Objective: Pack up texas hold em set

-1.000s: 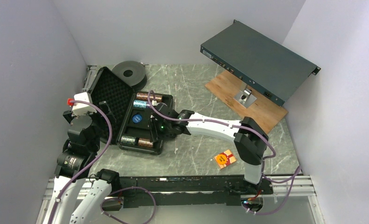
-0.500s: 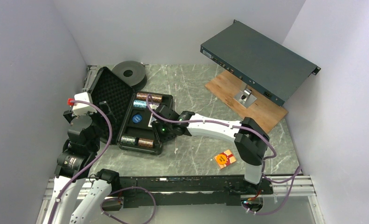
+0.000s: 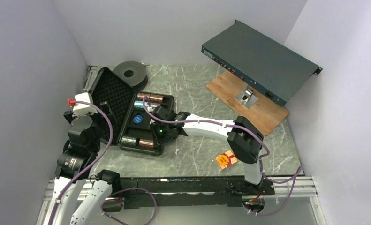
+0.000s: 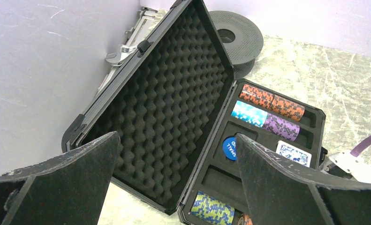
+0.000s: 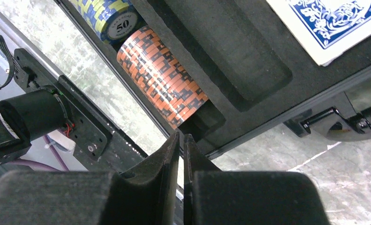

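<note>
The black case (image 3: 163, 101) of the texas hold em set lies open on the table, its foam-lined lid (image 4: 174, 93) raised at the left. Its slots hold an orange-brown chip stack (image 5: 162, 89), a green-yellow stack (image 5: 110, 18), a blue and purple row (image 4: 265, 119), another orange row (image 4: 272, 101), a blue button (image 4: 229, 147) and a blue-backed card deck (image 5: 333, 23). My right gripper (image 5: 181, 138) hangs over the case's near right rim beside the orange-brown stack, jaws shut with nothing between them. My left gripper (image 4: 176, 138) is wide open, left of the case, facing the lid.
A red and yellow card deck (image 3: 226, 160) lies on the table near the right arm's base. A black spool (image 3: 131, 72) sits behind the case. At the back right, a large grey metal box (image 3: 261, 61) leans over a wooden board (image 3: 263, 110).
My right gripper's jaws have closed from partly open, and the right arm has shifted a little left over the case. The left arm has stayed where it was.
</note>
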You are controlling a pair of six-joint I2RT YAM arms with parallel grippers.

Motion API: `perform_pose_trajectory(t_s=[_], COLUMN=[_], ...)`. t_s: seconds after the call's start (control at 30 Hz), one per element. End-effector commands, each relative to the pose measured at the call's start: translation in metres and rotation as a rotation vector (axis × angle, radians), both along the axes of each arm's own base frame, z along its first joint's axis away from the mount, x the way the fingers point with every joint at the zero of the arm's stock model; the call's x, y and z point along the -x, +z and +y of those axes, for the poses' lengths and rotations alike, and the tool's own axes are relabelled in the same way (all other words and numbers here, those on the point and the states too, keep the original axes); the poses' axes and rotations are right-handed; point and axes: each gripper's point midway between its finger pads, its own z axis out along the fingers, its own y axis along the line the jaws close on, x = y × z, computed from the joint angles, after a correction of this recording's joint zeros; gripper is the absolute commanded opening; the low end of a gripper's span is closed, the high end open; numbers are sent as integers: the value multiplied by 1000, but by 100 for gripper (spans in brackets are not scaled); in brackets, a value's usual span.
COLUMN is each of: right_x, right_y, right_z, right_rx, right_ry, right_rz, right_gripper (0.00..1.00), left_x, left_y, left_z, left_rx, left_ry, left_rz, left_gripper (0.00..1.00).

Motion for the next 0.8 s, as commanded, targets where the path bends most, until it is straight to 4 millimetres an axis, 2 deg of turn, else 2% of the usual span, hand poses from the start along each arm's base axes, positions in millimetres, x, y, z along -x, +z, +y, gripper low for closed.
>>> perform_pose_trajectory(t_s=[0.0, 0.77], right_x=[-4, -5], right_y=[15, 8], right_z=[18, 44], right_rx=[-55, -102], right_ry=[33, 55], right_rz=[-17, 25], right_gripper=[10, 10], left_x=[-3, -3], left_y=[7, 7], left_z=[-3, -2], left_rx=[-5, -9], left_ry=[-19, -14], left_rz=[-27, -28], left_gripper=[100, 100])
